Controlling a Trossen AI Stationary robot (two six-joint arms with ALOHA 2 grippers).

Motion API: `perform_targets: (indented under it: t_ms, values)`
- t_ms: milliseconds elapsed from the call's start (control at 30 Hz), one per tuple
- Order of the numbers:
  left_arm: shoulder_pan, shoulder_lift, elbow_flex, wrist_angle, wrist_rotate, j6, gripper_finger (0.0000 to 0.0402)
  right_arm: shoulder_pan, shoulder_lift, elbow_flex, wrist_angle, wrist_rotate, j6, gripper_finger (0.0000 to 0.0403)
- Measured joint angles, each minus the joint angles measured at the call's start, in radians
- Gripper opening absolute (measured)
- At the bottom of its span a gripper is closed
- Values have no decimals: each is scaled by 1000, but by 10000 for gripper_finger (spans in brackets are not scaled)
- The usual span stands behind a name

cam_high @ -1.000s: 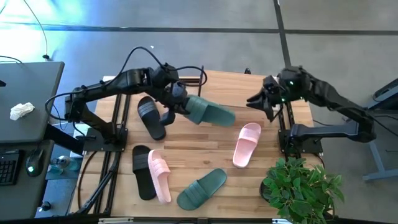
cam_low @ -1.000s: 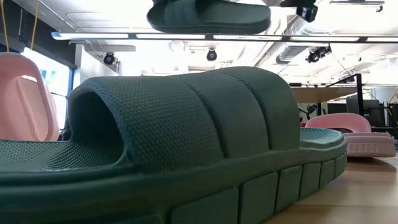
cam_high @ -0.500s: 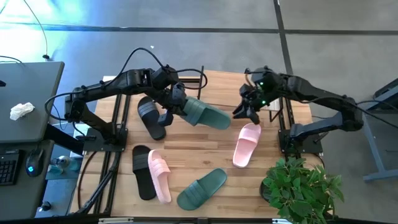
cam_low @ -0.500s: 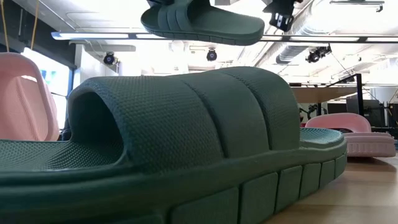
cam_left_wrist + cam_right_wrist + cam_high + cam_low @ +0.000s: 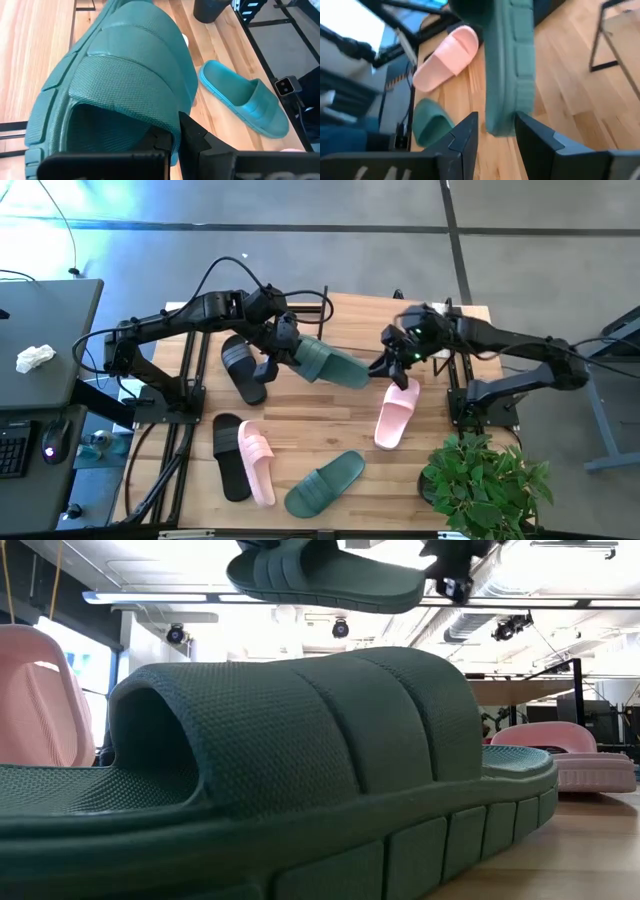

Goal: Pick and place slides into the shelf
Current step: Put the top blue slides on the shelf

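Left gripper is clamped tight on the strap end of a green slide, and we hold it up above the table. Our right gripper has its fingers apart, one on each side of that slide's heel. Just below it lies a pink slide. Another green slide lies farther off.

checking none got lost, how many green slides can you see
2. One green slide is held off the table by the left gripper, the right gripper at its far end. The other lies near the front edge.
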Motion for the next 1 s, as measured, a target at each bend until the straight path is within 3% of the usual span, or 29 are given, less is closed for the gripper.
perform_targets:
  t_ms: [200,400,633,1000]
  values:
    - [0,0,0,0,1,7,0,0,-172,-244,296,46,158,119]
    - [0,0,0,1,5,17,0,15,-201,-400,546,51,257,119]
    - [0,-2,0,-1,7,19,0,50,-185,-432,654,47,263,119]
    - [0,-2,0,-8,7,15,0,54,-188,-432,683,-45,312,134]
